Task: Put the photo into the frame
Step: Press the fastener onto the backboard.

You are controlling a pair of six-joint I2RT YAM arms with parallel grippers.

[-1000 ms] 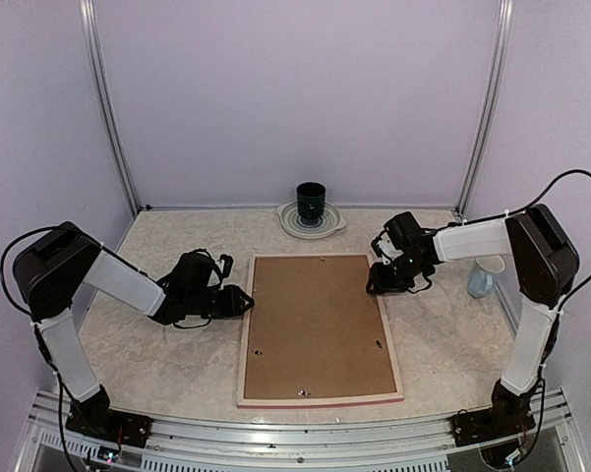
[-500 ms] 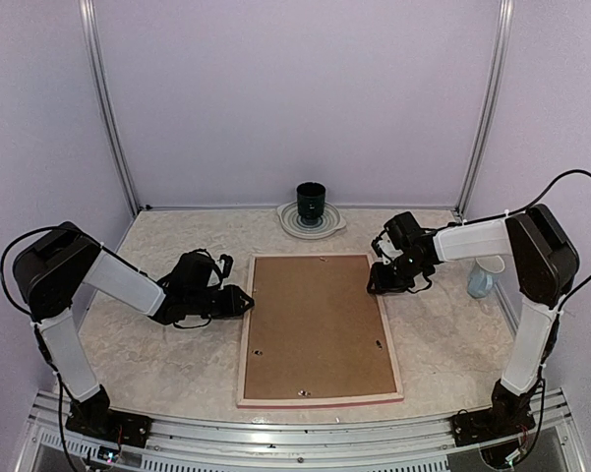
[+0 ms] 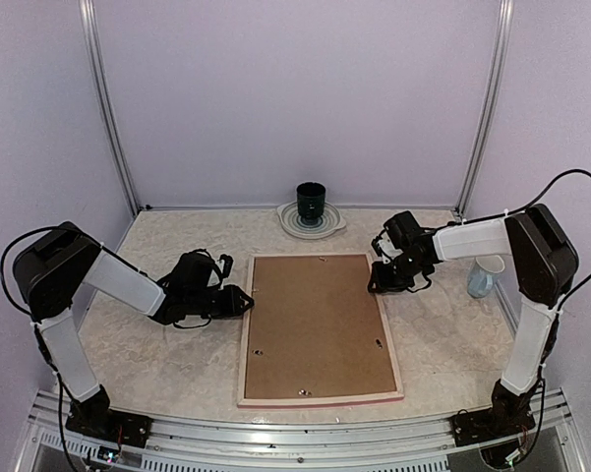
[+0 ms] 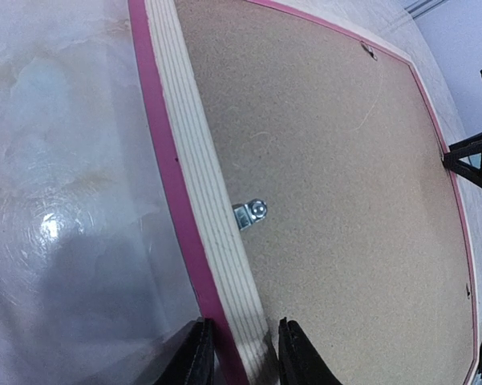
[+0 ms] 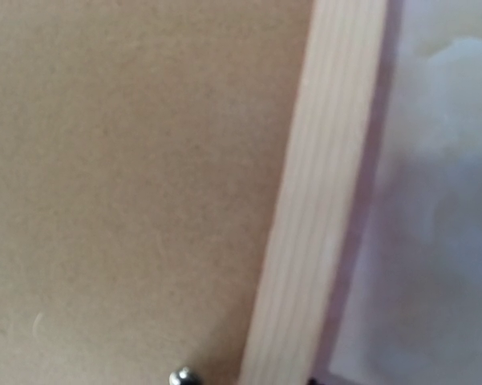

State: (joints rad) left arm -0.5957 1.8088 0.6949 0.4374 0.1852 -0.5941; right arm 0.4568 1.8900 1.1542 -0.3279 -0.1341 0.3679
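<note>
The frame [image 3: 244,364] lies face down in the middle of the table, its pale wood back up and a pink edge showing. A brown backing board [image 3: 315,324] fills it. The photo is hidden. My left gripper [image 3: 244,301] is shut on the frame's left rim [image 4: 200,184], one finger on the pink outer edge and one on the inner side [image 4: 245,357]. A metal clip [image 4: 251,212] sits just ahead of it. My right gripper [image 3: 377,283] is low at the upper part of the right rim [image 5: 321,200]. Its fingers barely show in the right wrist view.
A dark cup [image 3: 311,200] stands on a pale plate [image 3: 287,221] at the back centre. A light blue mug [image 3: 484,275] stands in the bend of my right arm. Walls with metal posts close in the sides and back.
My right gripper has closed slightly at the frame's right rim. The left gripper and the frame have not moved.
</note>
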